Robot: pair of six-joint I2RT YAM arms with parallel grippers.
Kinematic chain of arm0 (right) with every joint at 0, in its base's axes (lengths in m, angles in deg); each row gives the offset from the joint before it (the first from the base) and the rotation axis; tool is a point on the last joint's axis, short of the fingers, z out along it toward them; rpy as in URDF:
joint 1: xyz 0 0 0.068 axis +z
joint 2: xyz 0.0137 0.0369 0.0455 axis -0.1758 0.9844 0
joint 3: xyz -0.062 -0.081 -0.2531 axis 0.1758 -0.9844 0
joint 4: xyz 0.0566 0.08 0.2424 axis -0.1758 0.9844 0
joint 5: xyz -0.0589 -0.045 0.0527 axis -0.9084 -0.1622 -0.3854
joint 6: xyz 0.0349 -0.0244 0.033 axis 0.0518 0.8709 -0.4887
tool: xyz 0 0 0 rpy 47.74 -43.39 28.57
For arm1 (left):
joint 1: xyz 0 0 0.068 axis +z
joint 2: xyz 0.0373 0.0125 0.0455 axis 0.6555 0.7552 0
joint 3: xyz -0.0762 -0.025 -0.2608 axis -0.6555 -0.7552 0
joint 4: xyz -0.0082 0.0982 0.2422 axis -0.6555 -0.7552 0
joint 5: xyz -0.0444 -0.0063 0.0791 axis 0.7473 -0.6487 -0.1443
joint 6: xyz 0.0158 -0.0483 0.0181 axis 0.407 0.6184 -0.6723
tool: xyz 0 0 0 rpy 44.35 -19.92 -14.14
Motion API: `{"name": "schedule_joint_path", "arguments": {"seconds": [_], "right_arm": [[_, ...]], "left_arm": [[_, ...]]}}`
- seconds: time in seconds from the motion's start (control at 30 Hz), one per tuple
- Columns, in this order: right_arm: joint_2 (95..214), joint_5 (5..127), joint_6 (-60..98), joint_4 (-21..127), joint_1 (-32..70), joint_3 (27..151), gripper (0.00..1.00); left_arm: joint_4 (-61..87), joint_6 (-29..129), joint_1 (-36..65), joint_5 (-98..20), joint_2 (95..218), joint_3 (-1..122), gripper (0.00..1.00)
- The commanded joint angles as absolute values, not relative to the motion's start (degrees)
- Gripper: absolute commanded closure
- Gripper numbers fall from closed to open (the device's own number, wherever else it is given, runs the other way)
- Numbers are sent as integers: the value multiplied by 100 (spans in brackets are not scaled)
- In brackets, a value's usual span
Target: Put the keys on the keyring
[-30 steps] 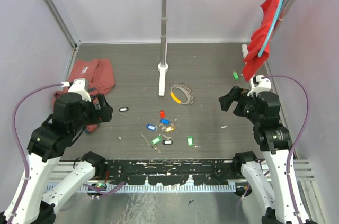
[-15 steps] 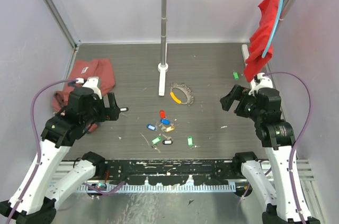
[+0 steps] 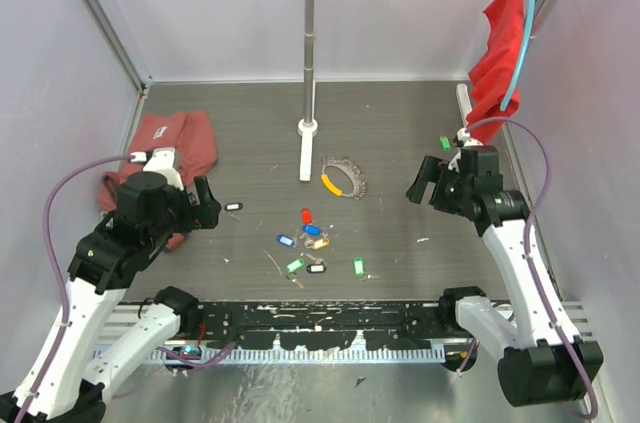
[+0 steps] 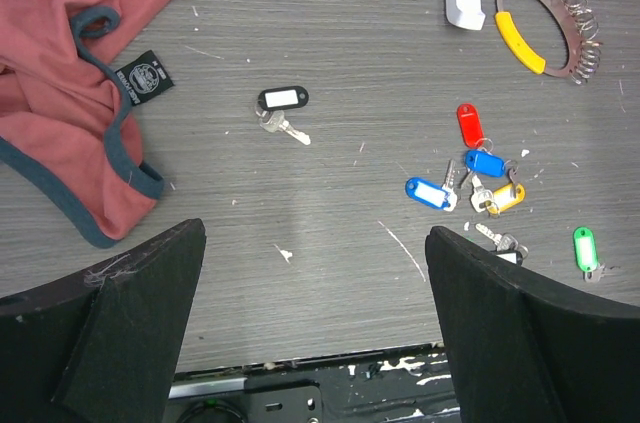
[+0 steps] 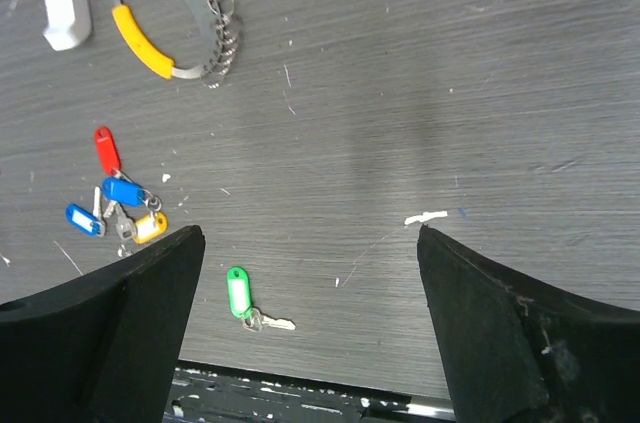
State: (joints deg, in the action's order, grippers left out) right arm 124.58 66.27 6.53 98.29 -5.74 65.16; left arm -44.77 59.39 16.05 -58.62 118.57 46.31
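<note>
Approach is the step in hand. From above, left gripper (image 3: 205,205) and right gripper (image 3: 420,183) hover with jaws apart, empty; the keys (image 3: 312,233) lie scattered between them, the keyring (image 3: 344,176) farther out. Left wrist: a black-tagged key (image 4: 283,99) lies just ahead of the fingers. Right wrist: a green-tagged key (image 5: 237,293) lies between the fingers. Next, I judge, one hand must descend onto the keyring.
</note>
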Motion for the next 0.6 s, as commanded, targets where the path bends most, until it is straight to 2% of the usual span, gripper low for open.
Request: {"name": "schedule_joint_path", "arguments": {"seconds": [0.0, 0.27, 0.57], "right_arm": [[12944, 6766, 643, 9188, -349, 6390, 8], [14616, 5958, 597, 8077, 1017, 6709, 11], [16790, 6129, 1448, 7390, 1249, 7899, 12]], "left_arm": [[-4367, 5972, 1626, -6001, 11873, 4562, 2], [-4345, 5991, 1626, -6036, 12089, 4566, 2], [-4351, 5987, 1626, -6002, 12122, 4562, 2]]}}
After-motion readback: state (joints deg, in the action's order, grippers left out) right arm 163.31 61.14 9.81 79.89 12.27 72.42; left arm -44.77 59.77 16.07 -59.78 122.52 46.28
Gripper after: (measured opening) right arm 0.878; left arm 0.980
